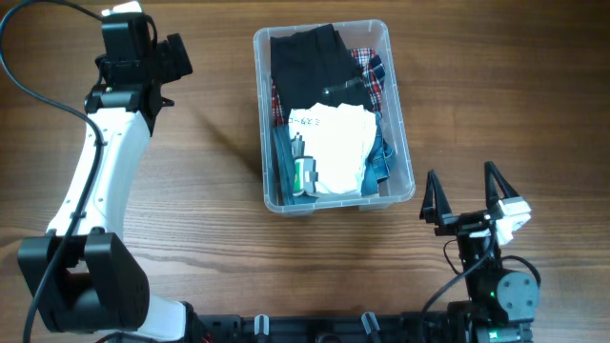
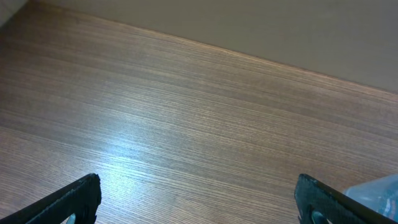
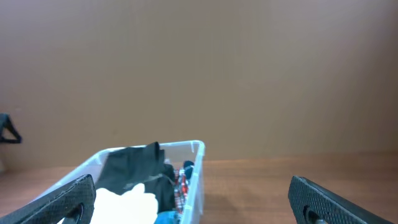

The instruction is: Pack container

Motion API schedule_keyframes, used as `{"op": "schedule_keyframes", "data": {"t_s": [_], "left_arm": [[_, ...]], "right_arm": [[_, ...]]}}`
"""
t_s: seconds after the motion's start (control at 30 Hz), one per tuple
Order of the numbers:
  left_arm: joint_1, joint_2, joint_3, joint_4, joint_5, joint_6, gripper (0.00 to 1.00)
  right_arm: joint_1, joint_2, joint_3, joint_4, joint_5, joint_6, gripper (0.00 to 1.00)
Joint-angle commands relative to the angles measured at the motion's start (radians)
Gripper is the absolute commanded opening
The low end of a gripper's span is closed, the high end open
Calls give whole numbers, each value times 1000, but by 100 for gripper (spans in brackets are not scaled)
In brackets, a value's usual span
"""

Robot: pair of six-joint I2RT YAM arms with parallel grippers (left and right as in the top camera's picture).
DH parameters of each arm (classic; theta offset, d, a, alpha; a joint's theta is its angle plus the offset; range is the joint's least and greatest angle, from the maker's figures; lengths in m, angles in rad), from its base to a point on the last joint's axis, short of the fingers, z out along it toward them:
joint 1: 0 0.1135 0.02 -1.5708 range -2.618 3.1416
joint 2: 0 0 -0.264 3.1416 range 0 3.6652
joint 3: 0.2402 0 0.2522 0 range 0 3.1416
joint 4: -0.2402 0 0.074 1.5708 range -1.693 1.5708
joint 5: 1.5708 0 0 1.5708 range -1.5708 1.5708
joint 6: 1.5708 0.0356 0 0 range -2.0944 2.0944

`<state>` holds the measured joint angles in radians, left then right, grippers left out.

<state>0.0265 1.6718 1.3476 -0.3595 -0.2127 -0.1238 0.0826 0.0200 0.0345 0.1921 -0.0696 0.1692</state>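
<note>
Wood table (image 1: 191,191). Clear bin (image 1: 258,105) sits right of centre, long axis running far to near, near end skewed slightly right. Inside: black cloth (image 1: 310,67) at far end, white cloth (image 1: 334,143) at near end. Left gripper (image 2: 199,202) spread wide over bare table, holding nothing. Right gripper (image 1: 464,195) wide, holding nothing, near bin's near right corner.

Wide gap of table (image 1: 214,181) between the left arm (image 1: 105,162) and the bin (image 1: 338,202); clothes (image 1: 334,143) fill it to the rim.
</note>
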Motion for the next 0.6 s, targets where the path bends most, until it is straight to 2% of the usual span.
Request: {"op": "schedule_keyframes", "data": {"t_s": [0.0, 0.2, 0.33, 0.43, 0.57], "left_arm": [[4, 5, -4, 2, -2, 12, 100], [4, 5, -4, 2, -2, 12, 100], [4, 5, -4, 2, -2, 12, 100], [4, 5, -4, 2, -2, 12, 100], [4, 5, -4, 2, -2, 12, 100]], "right_arm": [[2, -16, -29, -16, 37, -42, 100], [2, -16, -29, -90, -8, -121, 100], [2, -16, -29, -192, -9, -106, 100], [2, -17, -29, -189, -9, -34, 100], [2, -16, -29, -189, -9, -35, 100]]}}
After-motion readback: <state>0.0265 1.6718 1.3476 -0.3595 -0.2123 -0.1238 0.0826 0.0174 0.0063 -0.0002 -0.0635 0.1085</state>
